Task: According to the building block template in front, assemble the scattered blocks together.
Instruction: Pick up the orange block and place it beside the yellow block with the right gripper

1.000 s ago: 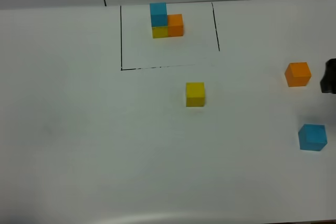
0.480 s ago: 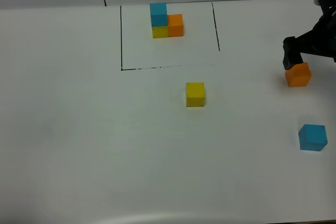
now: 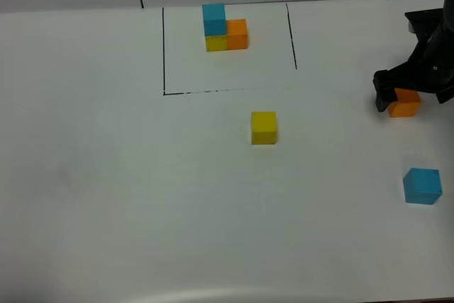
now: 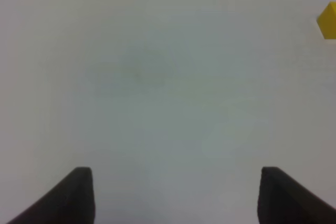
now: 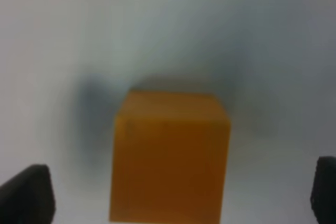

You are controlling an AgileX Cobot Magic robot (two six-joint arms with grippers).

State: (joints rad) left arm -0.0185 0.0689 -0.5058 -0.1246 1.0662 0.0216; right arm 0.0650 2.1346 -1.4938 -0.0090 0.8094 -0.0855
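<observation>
While the right arm is in over the orange cube, view: taken mainly from the high camera.
Surface (image 3: 128, 196): white and plain; a black-lined frame (image 3: 164, 47) is drawn at its far middle, and one corner shows in the left wrist view.
Building block template (image 3: 225, 30): inside the frame, near the far edge. Blue sits on yellow, with orange joined at the yellow's right. It looks a little smaller than the loose cubes.
Yellow cube (image 3: 264, 128): flat on the surface, just outside the frame's near line and well apart from the other loose cubes. It is cut by the edge of the left wrist view (image 4: 328, 20).
Orange cube (image 3: 405, 108): at the right side of the surface, resting on it, partly covered by the right arm. It fills the middle of the right wrist view (image 5: 170, 156), which is blurred.
Light blue cube (image 3: 422, 186): near the right edge, nearer the camera than the orange cube, alone and untouched.
Right gripper (image 3: 410, 97): jaws spread wide and straddling the orange cube, one finger on each side. The wrist view shows bare surface between each finger and the cube, so there is no contact.
Left gripper (image 4: 181, 195): out of the high view. In its wrist view the jaws stand apart over bare surface, with nothing between them.
</observation>
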